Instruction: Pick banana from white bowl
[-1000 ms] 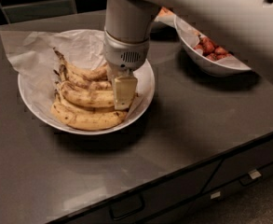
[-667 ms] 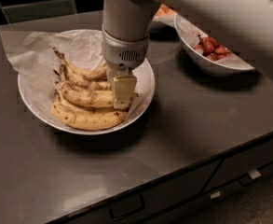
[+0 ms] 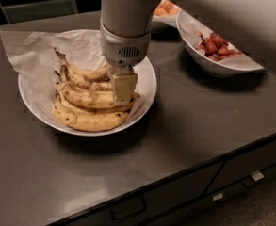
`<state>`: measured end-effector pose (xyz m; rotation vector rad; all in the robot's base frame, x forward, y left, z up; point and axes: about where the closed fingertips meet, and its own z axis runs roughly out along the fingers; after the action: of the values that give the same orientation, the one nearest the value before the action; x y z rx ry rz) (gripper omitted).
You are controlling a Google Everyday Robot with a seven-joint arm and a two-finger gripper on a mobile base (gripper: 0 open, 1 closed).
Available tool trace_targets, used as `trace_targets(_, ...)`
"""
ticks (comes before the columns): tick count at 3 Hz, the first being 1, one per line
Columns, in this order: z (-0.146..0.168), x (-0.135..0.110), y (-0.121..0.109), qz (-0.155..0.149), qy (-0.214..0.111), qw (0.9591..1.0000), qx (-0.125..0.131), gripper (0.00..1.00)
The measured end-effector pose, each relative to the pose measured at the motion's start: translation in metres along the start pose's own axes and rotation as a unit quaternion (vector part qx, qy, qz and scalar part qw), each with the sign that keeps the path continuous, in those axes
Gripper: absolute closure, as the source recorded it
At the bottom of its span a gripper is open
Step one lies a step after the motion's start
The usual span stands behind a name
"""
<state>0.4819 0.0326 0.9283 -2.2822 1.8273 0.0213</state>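
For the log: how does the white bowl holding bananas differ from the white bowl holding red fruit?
The banana bowl is wide and shallow; the red-fruit bowl is deeper and narrower. The banana bowl is lined with crumpled white paper under brown-mottled bananas; the red-fruit bowl is also lined with white paper, under red fruit. The end effector sits inside the banana bowl at its right side, not the red-fruit bowl. Both are white and stand on the dark countertop.

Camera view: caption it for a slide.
Gripper down among brown-mottled bananas in the paper-lined white bowl.
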Motion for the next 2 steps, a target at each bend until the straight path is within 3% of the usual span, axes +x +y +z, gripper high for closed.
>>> trace_targets(1,0.0016,-0.0014,-0.0009,-0.002,0.006,1.0000,-0.004,0.46)
trace_targets(2,0.0047,-0.0035,-0.0010,-0.003,0.011,0.9999,-0.009,0.53)
